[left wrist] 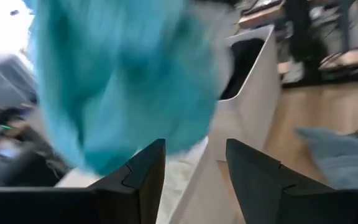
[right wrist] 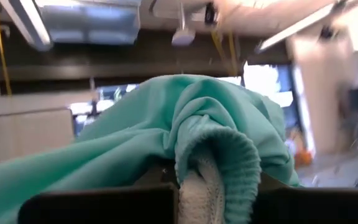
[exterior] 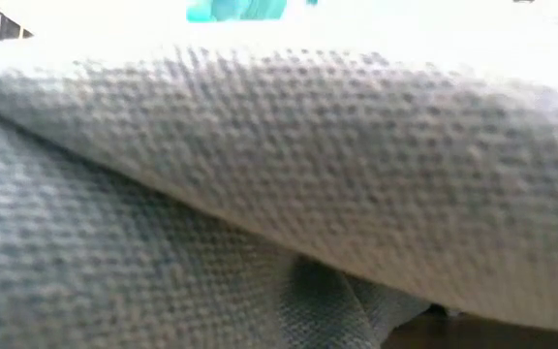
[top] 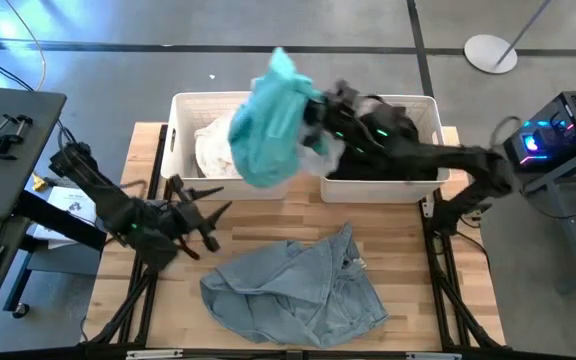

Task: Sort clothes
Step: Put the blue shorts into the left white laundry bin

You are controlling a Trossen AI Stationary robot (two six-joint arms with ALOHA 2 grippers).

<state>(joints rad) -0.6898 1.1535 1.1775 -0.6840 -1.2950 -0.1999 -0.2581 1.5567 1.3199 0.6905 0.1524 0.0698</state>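
My right gripper [top: 320,118] is clamped on the teal garment [top: 268,118], holding it in the air over the far side of the table, above the inner edge of the left basket [top: 183,130], which already holds white clothes [top: 211,148]. The right basket [top: 430,110] holds black clothes [top: 383,118]. I judge this the drop step: next I should carry the teal piece fully over the left basket and release. My left gripper [top: 206,215] waits spread open on the table's left, near the denim garment [top: 293,285] lying on the near side.
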